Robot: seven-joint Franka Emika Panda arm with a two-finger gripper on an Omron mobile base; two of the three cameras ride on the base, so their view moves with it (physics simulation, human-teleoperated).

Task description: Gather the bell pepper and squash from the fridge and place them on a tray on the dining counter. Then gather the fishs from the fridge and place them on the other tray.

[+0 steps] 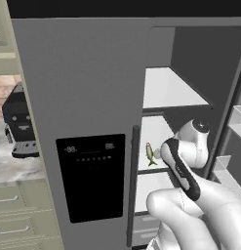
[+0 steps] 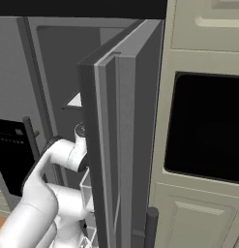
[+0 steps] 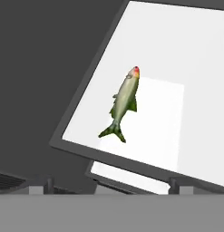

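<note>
Here the tool [image 3: 111, 188], jaws apart, hangs near a greenish-silver fish [image 3: 124, 103] lying on a white fridge [image 1: 83, 88] shelf [image 3: 186, 90].

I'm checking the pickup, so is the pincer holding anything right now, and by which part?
Nothing is held. The pincer is open, apart from the slender greenish-silver fish lying on the white fridge shelf.

Kitchen: fridge [image 1: 92, 97], coffee machine [image 1: 19, 124], built-in oven [image 2: 205, 126].
</note>
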